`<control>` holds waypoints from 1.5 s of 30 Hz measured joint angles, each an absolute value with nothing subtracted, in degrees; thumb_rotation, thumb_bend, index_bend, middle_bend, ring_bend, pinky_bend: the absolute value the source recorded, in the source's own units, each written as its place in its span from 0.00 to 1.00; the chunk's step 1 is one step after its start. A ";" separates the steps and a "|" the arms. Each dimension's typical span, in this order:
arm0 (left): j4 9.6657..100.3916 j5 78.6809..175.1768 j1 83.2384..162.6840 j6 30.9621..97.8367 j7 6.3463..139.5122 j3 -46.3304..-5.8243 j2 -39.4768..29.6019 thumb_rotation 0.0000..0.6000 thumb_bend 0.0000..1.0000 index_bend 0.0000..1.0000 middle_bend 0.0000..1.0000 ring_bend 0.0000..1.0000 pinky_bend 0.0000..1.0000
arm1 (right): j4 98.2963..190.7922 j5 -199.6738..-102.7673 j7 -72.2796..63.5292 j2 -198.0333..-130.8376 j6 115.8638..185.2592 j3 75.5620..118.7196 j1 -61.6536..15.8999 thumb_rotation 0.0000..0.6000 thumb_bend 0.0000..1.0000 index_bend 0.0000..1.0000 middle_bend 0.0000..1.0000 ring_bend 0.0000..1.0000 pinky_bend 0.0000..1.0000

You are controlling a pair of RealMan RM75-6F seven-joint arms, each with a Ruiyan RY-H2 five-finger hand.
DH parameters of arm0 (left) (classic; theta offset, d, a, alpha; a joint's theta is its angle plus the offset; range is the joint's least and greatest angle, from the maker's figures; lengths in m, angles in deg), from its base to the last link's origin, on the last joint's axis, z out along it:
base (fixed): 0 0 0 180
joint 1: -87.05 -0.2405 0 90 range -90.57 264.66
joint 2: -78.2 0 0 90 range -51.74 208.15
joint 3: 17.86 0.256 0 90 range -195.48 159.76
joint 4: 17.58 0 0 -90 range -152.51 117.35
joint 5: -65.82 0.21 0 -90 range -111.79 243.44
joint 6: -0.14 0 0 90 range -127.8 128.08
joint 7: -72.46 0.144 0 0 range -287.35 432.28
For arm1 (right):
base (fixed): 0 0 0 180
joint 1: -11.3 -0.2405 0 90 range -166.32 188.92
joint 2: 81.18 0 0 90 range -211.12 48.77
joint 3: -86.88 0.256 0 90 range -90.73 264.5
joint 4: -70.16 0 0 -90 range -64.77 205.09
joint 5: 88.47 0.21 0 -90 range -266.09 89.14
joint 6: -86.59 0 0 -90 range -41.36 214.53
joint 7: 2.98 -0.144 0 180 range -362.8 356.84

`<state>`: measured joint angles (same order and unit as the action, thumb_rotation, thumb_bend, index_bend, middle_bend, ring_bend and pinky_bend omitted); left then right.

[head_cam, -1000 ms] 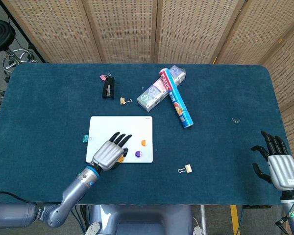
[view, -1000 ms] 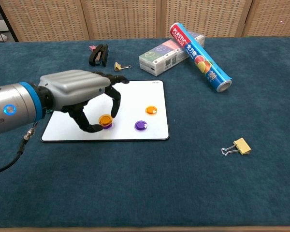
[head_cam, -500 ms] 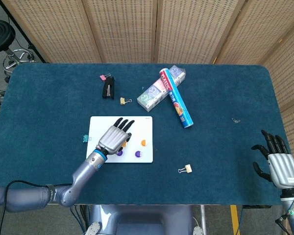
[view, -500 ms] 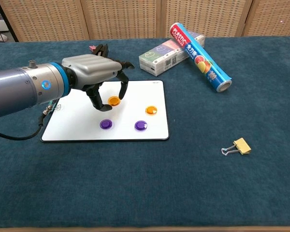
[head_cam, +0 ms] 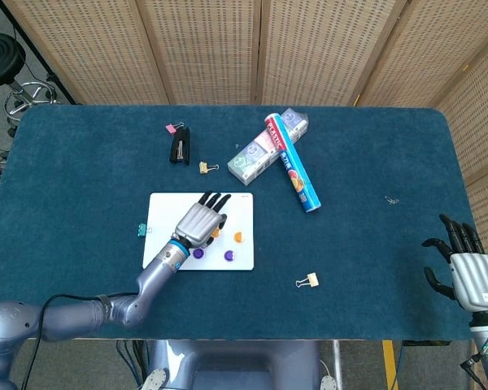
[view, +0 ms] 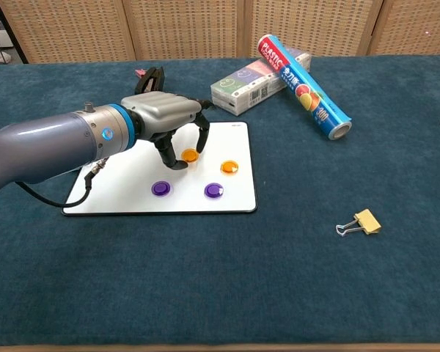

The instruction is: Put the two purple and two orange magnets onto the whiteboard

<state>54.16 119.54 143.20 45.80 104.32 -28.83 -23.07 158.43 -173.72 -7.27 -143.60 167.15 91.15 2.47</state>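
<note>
Whiteboard, one: flat white rectangular board (view: pixel 117 187) with a thin dark rim and rounded corners, lying on the dark blue felt-covered table (view: pixel 227 279). Round glossy magnets, four, all on the board: two purple (view: pixel 160 188) (view: pixel 213 191) in the near row, two orange behind them. One orange magnet (view: pixel 229 167) lies free toward the board's right edge; the other orange magnet (view: pixel 189 155) sits between the thumb and curled black fingertips (view: pixel 204 139) of the left hand (view: pixel 163 121), which pinches it at the board surface. That hand has a grey metallic shell and a blue-ringed wrist. The right hand (head_cam: pixel 465 272), same build, hovers above the table's near right corner with its dark fingers spread and holding nothing.

Other items on the felt:
- cylindrical roll of plastic wrap (view: pixel 302 84), one, blue printed sleeve with red end, leaning across a pale printed cardboard box (view: pixel 246 86), one;
- black stapler (view: pixel 149 82), one, with a small pink binder clip (head_cam: pixel 172 127) just beside it;
- gold-coloured binder clips, two: one (view: pixel 180 100) near the stapler, one (view: pixel 364 221) well right of the board;
- small teal clip (head_cam: pixel 140 231) touching the board's left edge.
</note>
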 measured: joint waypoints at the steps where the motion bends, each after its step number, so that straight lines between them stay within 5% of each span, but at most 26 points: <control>1: 53.78 119.49 143.33 45.65 104.12 -28.79 -23.37 1.00 0.32 0.52 0.00 0.00 0.00 | 158.43 -173.68 -7.30 -143.58 167.14 91.17 2.48 1.00 0.40 0.34 0.00 0.00 0.00; 25: 50.42 116.56 144.12 45.30 103.44 -28.57 -24.74 1.00 0.32 0.52 0.00 0.00 0.00 | 158.28 -173.04 -7.66 -143.54 166.57 91.35 2.47 1.00 0.40 0.34 0.00 0.00 0.00; 32: 51.34 116.27 144.14 45.17 103.12 -28.54 -24.25 1.00 0.31 0.38 0.00 0.00 0.00 | 158.28 -173.07 -7.37 -143.64 166.49 91.33 2.42 1.00 0.40 0.34 0.00 0.00 0.00; 45: 56.23 115.21 143.71 47.18 103.93 -28.59 -21.24 1.00 0.31 0.30 0.00 0.00 0.00 | 158.40 -173.40 -7.59 -143.53 166.69 91.30 2.46 1.00 0.40 0.34 0.00 0.00 0.00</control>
